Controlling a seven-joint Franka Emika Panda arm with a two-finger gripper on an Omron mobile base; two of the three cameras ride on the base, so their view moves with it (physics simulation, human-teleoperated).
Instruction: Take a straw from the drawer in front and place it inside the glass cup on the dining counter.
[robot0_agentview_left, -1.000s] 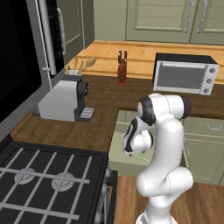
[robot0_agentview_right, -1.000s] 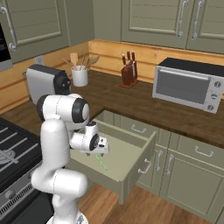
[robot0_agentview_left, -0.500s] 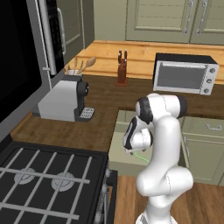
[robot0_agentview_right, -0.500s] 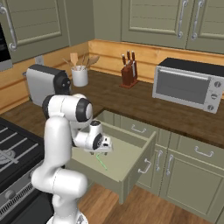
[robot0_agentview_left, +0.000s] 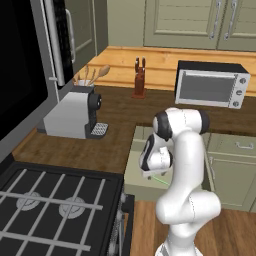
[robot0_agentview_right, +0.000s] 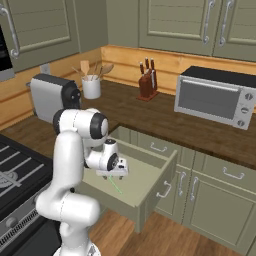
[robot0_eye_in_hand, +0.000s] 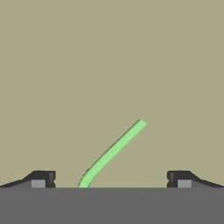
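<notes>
Reaching into the drawer (robot0_agentview_right: 145, 175) is the step in hand: the pick-up of the straw has not yet been made. The drawer stands pulled out from the cabinet run below the dark wood bench (robot0_agentview_right: 150, 117), its pale floor exposed. The white arm (robot0_agentview_right: 75, 150) bends down over the open drawer, with the hand (robot0_agentview_right: 114, 174) low above the drawer floor.

The hand is wide open and holds nothing; both finger tips (robot0_eye_in_hand: 41, 178) stand far apart in the hand view.

The straw (robot0_eye_in_hand: 114, 151) lies flat on the drawer floor, between the two finger tips and nearer the left-side one in the hand view, running diagonally away from the hand. In the right base view the straw (robot0_agentview_right: 115, 186) shows just below the hand.

Next move, as judged: lower the hand until the tips bracket the straw, turning it so the tips close across the straw, then close and lift.
</notes>
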